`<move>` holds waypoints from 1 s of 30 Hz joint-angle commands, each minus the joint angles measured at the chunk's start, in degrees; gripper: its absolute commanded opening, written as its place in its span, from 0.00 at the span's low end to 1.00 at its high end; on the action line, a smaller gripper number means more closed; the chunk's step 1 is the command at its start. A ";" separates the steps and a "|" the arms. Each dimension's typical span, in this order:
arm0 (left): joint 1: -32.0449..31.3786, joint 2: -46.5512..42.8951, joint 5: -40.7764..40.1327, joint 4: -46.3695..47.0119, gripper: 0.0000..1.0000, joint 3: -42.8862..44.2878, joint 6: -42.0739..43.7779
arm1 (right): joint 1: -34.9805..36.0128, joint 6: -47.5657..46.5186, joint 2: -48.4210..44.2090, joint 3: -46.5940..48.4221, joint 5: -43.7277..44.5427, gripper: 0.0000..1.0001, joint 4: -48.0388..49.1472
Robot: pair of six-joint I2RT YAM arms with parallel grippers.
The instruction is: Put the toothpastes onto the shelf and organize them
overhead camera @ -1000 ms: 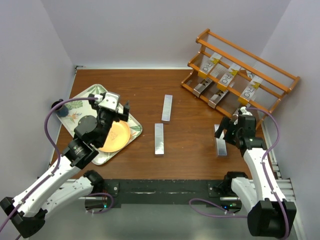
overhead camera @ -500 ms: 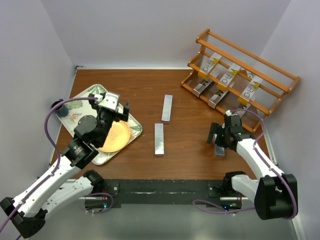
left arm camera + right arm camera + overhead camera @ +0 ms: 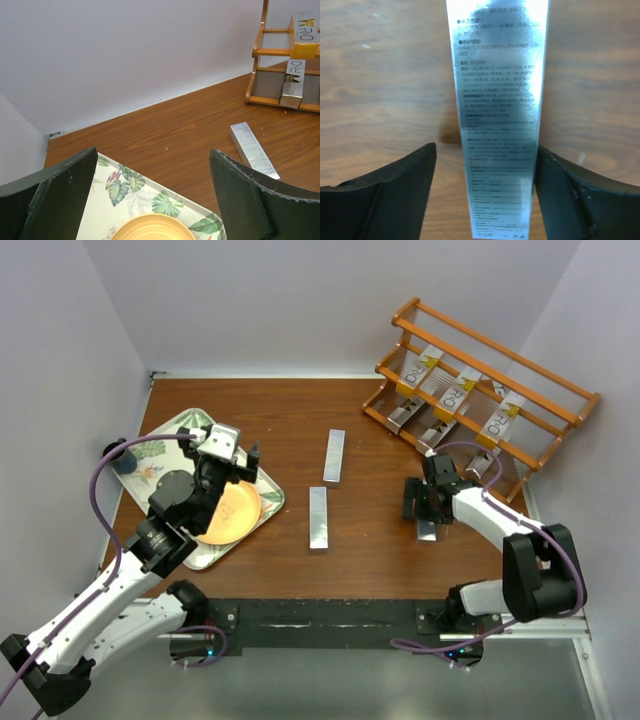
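3 silver toothpastes (image 3: 318,517) flat on table (image 3: 370,430), approx 6 more on slanted orange shelf (image 3: 500,348).

The toothpaste cartons (image 3: 304,30) on the shelf (image 3: 272,51) bear large dark letters reading "RO". The silver carton (image 3: 500,125) on the worktop (image 3: 380,75) carries dense fine print, too blurred to read.

Orange plate (image 3: 228,512) on leaf-patterned tray (image 3: 268,495)

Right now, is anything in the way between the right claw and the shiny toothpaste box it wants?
No, nothing visible is in the way. The right gripper hangs right over the silver toothpaste carton, with one finger on each side of it and only bare table around.
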 commanded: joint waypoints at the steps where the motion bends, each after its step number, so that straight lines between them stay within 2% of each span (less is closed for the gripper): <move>1: 0.48 -0.52 -0.17 1.64 1.00 -0.52 -1.27 | 4.31 -1.06 3.45 5.04 2.19 0.76 2.21; 9: 0.48 -0.61 -0.26 1.73 1.00 -0.61 -1.18 | 12.40 -1.15 8.81 10.41 2.80 0.75 4.40; 12: 0.48 -0.52 -0.26 1.73 1.00 -0.61 -1.27 | 13.64 -0.54 9.96 12.35 4.65 0.79 3.70; 20: 0.48 -0.34 0.00 1.81 1.00 -0.69 -1.18 | 17.06 6.14 -0.31 3.57 12.38 0.82 6.33; 26: 0.57 0.27 0.44 1.73 1.00 -0.61 -1.45 | 17.51 7.29 -9.19 -3.99 12.91 0.80 7.92; 30: 0.66 0.36 0.53 1.81 1.00 -0.61 -1.45 | 17.51 6.85 -9.29 -6.02 11.69 0.79 9.32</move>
